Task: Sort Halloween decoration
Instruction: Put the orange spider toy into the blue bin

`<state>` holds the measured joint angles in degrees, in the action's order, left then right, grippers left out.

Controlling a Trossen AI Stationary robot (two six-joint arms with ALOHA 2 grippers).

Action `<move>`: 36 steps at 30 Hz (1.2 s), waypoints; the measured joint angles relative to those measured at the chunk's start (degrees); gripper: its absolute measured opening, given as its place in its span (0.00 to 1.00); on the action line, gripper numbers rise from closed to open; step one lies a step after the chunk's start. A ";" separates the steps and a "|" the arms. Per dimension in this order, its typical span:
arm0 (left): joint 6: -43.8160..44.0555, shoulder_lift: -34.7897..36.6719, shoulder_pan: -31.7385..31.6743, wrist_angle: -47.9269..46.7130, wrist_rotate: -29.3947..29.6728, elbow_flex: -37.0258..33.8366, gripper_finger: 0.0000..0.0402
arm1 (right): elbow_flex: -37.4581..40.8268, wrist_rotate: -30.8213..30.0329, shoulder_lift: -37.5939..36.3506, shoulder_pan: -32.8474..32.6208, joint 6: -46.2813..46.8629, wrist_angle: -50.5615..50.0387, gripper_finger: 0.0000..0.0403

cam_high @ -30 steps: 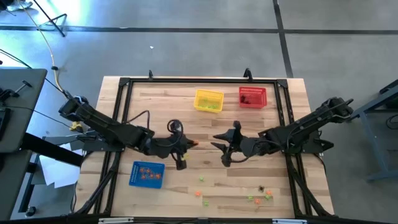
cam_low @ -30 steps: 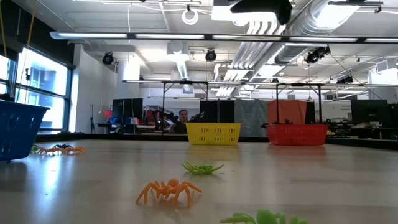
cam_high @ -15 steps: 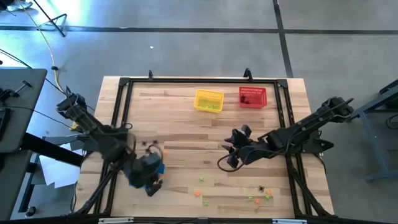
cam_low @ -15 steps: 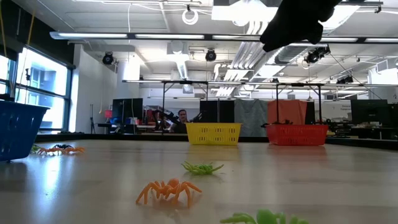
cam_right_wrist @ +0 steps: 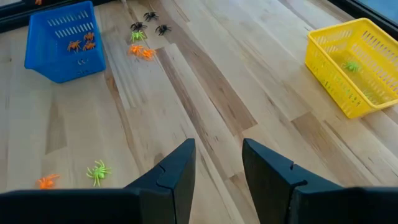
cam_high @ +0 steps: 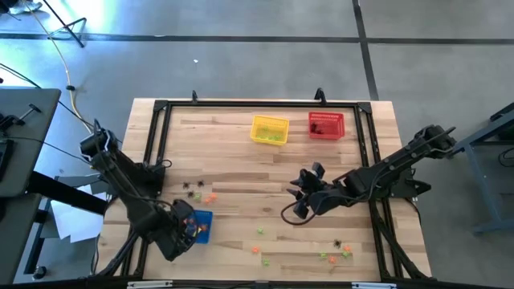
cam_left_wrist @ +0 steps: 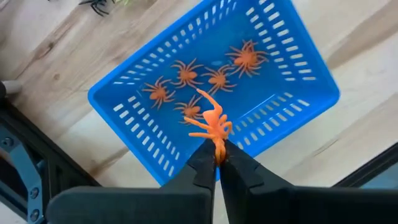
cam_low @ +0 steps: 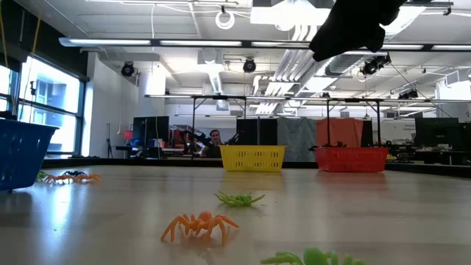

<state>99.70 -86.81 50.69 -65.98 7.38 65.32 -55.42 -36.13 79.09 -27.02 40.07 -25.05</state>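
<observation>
**L fingers pinch orange spider over blue basket**

L gripper (cam_left_wrist: pixel 217 163) fingers (cam_left_wrist: pixel 202 167) closed on an orange spider (cam_left_wrist: pixel 212 124), held just above the blue basket (cam_left_wrist: pixel 305 74); five more orange spiders (cam_left_wrist: pixel 214 78) lie inside, below the fingers. R gripper (cam_right_wrist: pixel 217 168) fingers (cam_right_wrist: pixel 177 168) partly open, holding nothing, above bare table (cam_right_wrist: pixel 205 93). Green spider (cam_right_wrist: pixel 97 172) & another orange one (cam_right_wrist: pixel 46 182) lie near R fingers; yellow basket (cam_right_wrist: pixel 348 62) farther ahead.

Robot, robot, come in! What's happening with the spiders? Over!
Left gripper shut on orange spider, above blue basket. Right gripper open, waiting mid-table. Nothing blocking.
</observation>
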 joint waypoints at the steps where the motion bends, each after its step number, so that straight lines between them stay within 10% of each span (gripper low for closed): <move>1: -0.65 -0.33 -0.06 -0.06 -0.52 0.00 0.03 | 0.00 0.02 0.00 -0.02 0.00 0.02 0.32; 17: -10.19 -1.33 -3.14 -0.05 2.26 0.00 0.23 | 0.00 0.13 0.00 -0.02 0.00 0.01 0.32; 26: -29.55 -1.36 -13.38 6.59 11.61 0.00 0.23 | 0.00 0.13 0.00 -0.02 0.00 0.02 0.32; 36: -45.77 -5.78 -24.43 8.22 7.69 0.04 0.24 | 0.00 1.07 -0.02 -0.02 -0.01 -0.77 0.32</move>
<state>53.94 -92.60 26.26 -57.76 15.08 65.36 -55.42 -35.07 79.07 -27.05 40.06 -25.82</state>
